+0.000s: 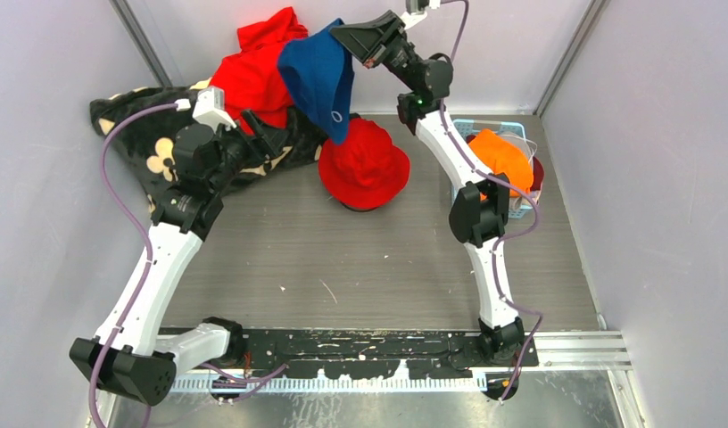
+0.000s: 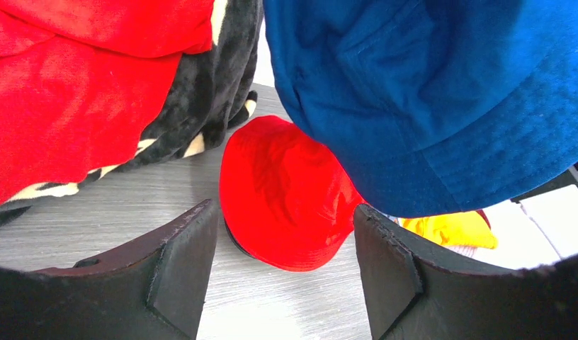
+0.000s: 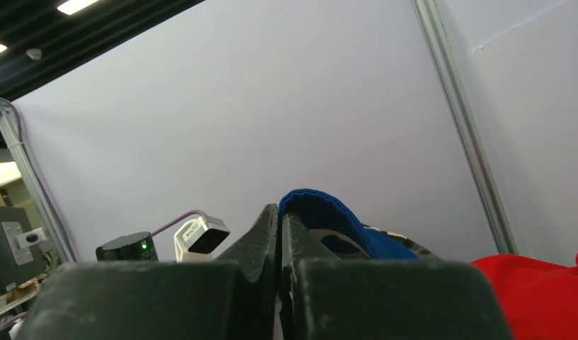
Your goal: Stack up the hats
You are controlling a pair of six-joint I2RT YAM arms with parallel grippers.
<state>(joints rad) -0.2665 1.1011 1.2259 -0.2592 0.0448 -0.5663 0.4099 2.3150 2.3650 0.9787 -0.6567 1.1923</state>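
Note:
My right gripper (image 1: 339,36) is raised at the back and shut on the brim of a blue hat (image 1: 320,80), which hangs limp in the air. In the right wrist view the blue hat (image 3: 327,212) folds over the pinched fingertips of my right gripper (image 3: 280,210). Just below and to the right of it, a red hat (image 1: 365,165) lies crown up on the table. My left gripper (image 1: 269,135) is open and empty, left of both hats. In the left wrist view the red hat (image 2: 282,188) lies beyond my left gripper (image 2: 285,210), and the blue hat (image 2: 428,92) hangs above it.
A black blanket with cream flowers (image 1: 151,134) and a bright red garment (image 1: 253,67) are heaped at the back left. At the right, behind my right arm, a pale basket (image 1: 512,129) holds an orange hat (image 1: 503,153) and a maroon one (image 1: 536,174).

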